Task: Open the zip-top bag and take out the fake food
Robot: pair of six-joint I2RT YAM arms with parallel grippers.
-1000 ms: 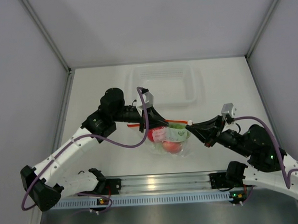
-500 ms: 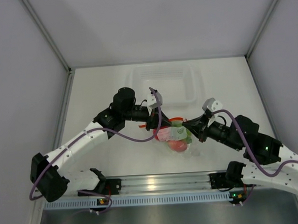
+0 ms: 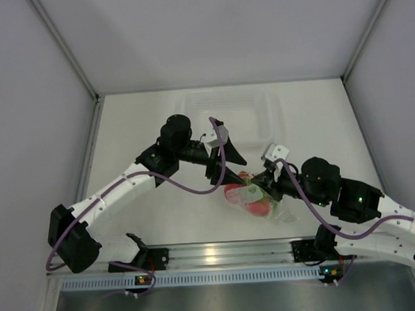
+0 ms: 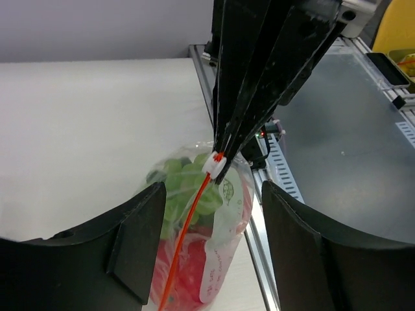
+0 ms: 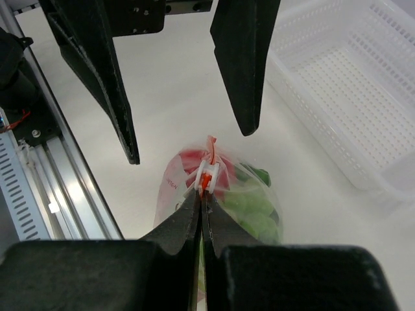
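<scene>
Since the earlier frame, the left fingers [image 3: 233,172] have released and now stand spread above the zip-top bag [image 3: 257,200], touching nothing. The right fingers [image 5: 202,194] are clenched on the white slider [image 4: 214,165] of the orange-red zip strip [image 4: 187,233]. The bag sits mid-table [image 3: 136,131], toward the near edge. The fake food [image 5: 249,208] shows as red and green shapes through crinkled plastic; single pieces are indistinct. Both wrist views cut off the bag's lower part. Bare table separates the bag from the tray [image 3: 272,128] at the far edge.
</scene>
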